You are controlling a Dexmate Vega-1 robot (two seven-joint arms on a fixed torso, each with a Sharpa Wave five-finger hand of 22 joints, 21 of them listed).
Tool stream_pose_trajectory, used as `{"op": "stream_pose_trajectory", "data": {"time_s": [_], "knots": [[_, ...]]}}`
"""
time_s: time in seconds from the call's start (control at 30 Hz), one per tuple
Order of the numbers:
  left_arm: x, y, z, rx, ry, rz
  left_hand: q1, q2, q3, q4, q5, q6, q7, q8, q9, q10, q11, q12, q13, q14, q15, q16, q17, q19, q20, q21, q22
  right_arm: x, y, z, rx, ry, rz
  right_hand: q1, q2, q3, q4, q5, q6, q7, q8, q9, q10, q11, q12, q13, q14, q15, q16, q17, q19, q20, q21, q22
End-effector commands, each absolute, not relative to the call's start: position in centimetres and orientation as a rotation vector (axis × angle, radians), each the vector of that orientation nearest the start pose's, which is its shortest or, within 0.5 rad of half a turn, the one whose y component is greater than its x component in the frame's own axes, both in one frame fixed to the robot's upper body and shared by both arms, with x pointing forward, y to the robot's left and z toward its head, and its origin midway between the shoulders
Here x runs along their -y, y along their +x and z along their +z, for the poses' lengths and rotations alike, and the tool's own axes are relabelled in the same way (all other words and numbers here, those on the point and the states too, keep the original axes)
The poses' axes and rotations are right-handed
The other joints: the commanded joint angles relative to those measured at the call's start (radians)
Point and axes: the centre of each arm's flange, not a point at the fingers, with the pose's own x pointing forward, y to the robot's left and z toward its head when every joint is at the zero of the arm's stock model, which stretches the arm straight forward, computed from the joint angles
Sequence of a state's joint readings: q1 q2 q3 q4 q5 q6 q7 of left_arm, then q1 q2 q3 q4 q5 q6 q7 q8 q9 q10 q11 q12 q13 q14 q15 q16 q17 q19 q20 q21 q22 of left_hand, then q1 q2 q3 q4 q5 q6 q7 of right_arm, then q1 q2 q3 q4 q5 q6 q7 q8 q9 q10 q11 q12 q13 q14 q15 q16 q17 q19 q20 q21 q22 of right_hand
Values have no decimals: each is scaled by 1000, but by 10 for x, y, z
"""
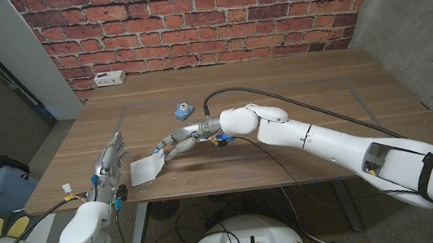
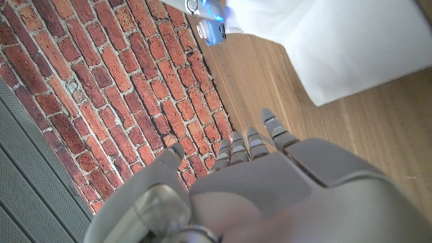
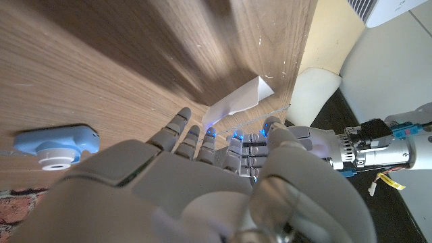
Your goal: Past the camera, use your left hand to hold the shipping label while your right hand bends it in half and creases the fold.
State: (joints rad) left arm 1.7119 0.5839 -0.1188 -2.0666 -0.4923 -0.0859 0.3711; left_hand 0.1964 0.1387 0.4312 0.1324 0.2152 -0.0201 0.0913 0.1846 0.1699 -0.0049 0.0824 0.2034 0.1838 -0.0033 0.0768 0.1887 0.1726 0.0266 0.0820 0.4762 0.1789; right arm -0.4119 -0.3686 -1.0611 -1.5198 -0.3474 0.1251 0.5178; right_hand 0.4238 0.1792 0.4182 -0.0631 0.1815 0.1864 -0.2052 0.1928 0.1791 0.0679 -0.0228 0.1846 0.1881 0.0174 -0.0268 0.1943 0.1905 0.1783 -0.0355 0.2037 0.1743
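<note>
I see the shipping label (image 1: 146, 169) near the table's (image 1: 294, 88) 7 o'clock edge, my left hand (image 1: 108, 168) beside it with fingers spread, my right hand (image 1: 180, 144) at its corner, grip obscured.

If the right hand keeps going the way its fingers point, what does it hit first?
Probably the shipping label: the right hand points at it, fingertips about at its raised edge. Beyond lies the left hand. Depth is uncertain.

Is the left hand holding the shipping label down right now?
No. In the head view the left hand stands beside the shipping label with its fingers straight and apart from the paper, while the right hand reaches over the label's far edge.
</note>
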Motion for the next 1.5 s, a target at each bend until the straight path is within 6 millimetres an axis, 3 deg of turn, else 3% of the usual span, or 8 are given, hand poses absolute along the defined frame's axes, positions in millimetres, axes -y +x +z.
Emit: {"op": "stream_pose_trajectory", "data": {"time_s": [0.03, 0.17, 0.27, 0.5, 0.73, 0.93, 1.5], "knots": [[-375, 452, -139, 437, 17, 202, -7, 0, 0, 2, 3, 1, 4, -3, 6, -3, 6, -3, 1, -1, 2, -4, 3, 8, -1, -3, 5, -85, 565, -35, 703, -1464, 1067, -6, -3, -1, 4, -3, 20, -4, 11, 5, -1, 2, 5, 5, 3, 18, 8, 2, 0, 4, 1, 4], [-376, 453, -138, 435, 18, 205, -8, 1, 1, 2, 4, 1, 1, -3, 6, -5, 4, -4, 1, -2, 1, -4, 3, 8, -2, -4, 5, -84, 568, -32, 705, -1459, 1052, -7, -3, -2, 5, -3, 18, -1, 8, 5, -17, -1, 0, 5, 2, 21, 8, 2, 1, 7, 1, 4], [-376, 455, -138, 430, 16, 205, -8, 1, 1, 2, 4, 1, -2, -3, 6, -7, 5, -5, 1, -2, 3, -4, 3, 8, -1, -6, 5, -80, 568, -28, 733, -1429, 1038, -10, -1, -5, 11, -4, -32, 26, -14, 5, -52, -32, -4, 4, -16, 3, 4, 3, -5, 11, 0, 5], [-374, 459, -135, 435, 22, 197, -9, 2, 2, 2, 4, 0, -4, -3, 6, -7, 7, -5, 1, -5, 3, -5, 3, 9, -1, -7, 5, -71, 568, -19, 770, -1409, 979, -10, -1, -6, 12, -3, -35, -4, -11, 5, -85, -50, -7, 4, -23, 1, 4, 3, -6, 14, 0, 5], [-373, 461, -131, 434, 30, 197, -9, 3, 2, 2, 5, 2, -11, -2, 6, -8, 8, -5, 1, -5, 3, -5, 3, 9, 0, -9, 5, -71, 573, -24, 688, -1411, 1036, -21, -5, -13, 22, -6, 1, -14, 1, 5, -59, -25, 10, 3, -2, 21, 14, 4, 2, 32, 3, 5], [-372, 463, -130, 436, 31, 194, -9, 6, 5, 2, 6, 2, -19, -2, 6, -9, 6, -6, 1, -5, 5, -5, 3, 9, 1, -11, 5, -75, 573, -28, 675, -1429, 1069, -24, -4, -15, 25, -7, -6, -15, -4, 5, -47, -32, 14, 3, 0, 21, 15, 5, 1, 35, 3, 5], [-372, 461, -129, 440, 34, 204, -8, 9, 8, 2, 7, 2, -24, -2, 6, -9, 9, -5, 1, -3, 5, -4, 2, 13, 1, -14, 5, -78, 586, -31, 636, -1409, 1093, -30, -3, -17, 31, -7, 26, -13, 6, 6, -19, -2, 22, 3, 19, 40, 22, 4, 10, 37, 6, 5]]}}
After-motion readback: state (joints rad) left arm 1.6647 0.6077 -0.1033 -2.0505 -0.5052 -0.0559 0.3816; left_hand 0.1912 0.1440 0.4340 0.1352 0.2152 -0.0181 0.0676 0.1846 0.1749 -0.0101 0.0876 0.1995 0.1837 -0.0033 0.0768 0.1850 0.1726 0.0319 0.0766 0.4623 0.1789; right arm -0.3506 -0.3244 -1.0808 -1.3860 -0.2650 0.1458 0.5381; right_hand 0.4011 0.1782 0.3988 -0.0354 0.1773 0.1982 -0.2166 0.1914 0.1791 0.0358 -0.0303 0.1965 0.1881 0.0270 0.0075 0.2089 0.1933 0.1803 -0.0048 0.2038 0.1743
